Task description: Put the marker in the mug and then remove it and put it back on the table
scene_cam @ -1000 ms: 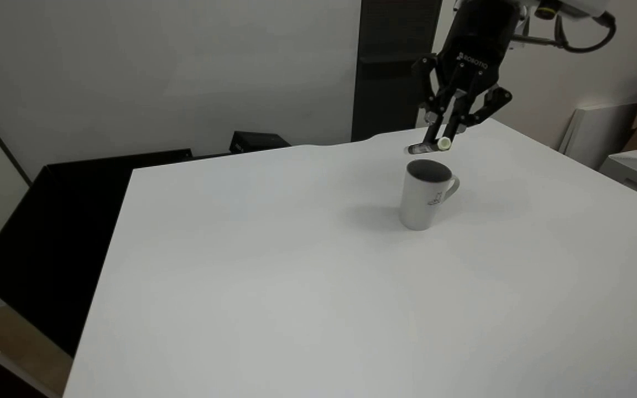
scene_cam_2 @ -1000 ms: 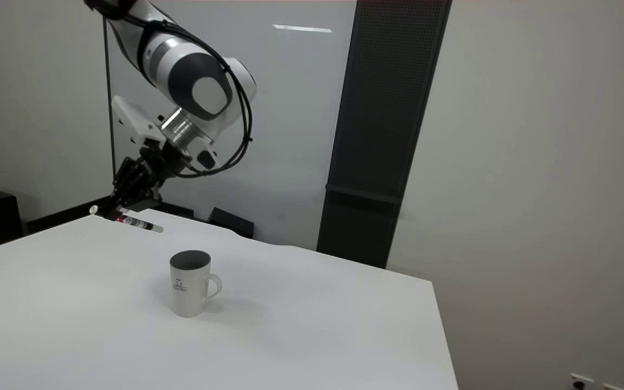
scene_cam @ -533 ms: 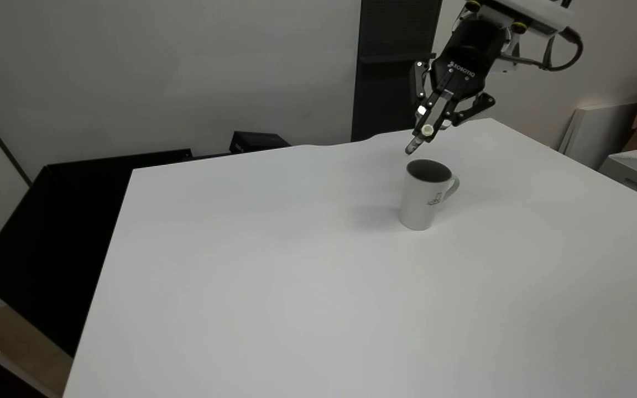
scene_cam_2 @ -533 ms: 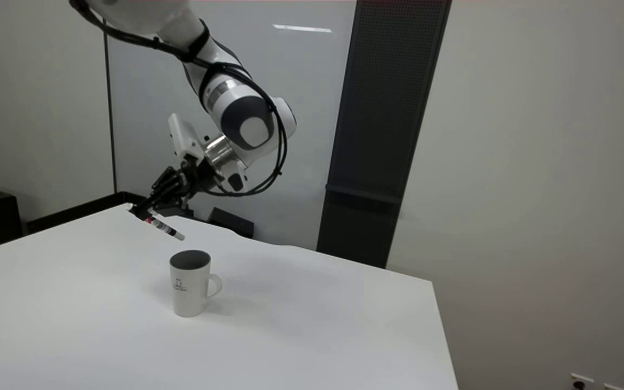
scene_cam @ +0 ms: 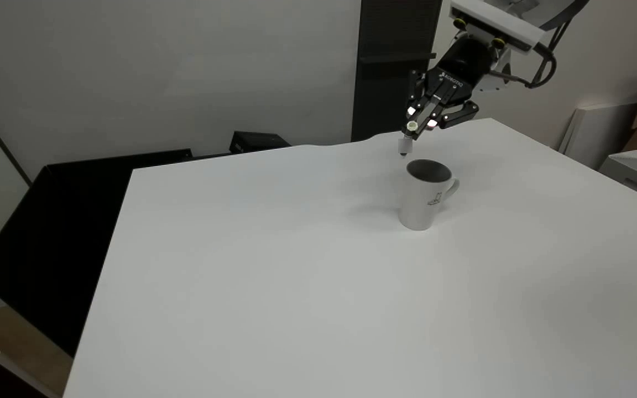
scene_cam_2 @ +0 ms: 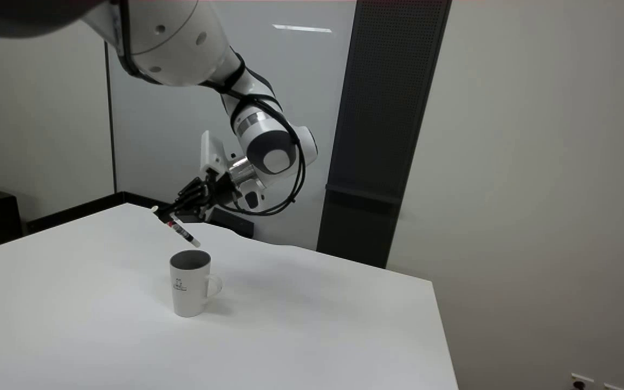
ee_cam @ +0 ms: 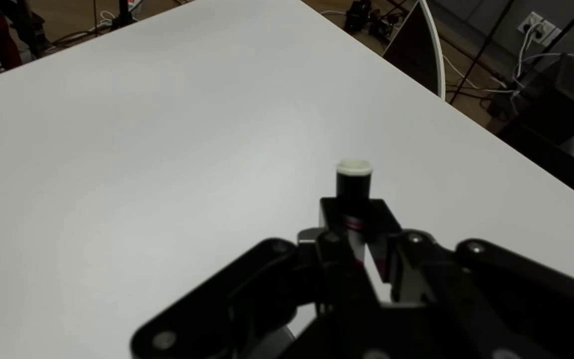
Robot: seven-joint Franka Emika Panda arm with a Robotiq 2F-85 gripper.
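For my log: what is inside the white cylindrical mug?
Inside the mug, only dark grey wall shows; its near side hides the bottom. The white-and-black marker is outside, in the black gripper.

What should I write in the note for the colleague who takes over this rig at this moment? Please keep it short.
Gripper: shut on the marker, holding it off the table.
Marker: tilted, its lower end near the rim of the mug but apart from it, not inside.
Mug: upright on the table.
Done: marker is grasped and lifted. If it has already been in the mug, these pictures do not tell.
Left: if not, probably lower it into the mug and remove it; in both cases, put it back on the table.
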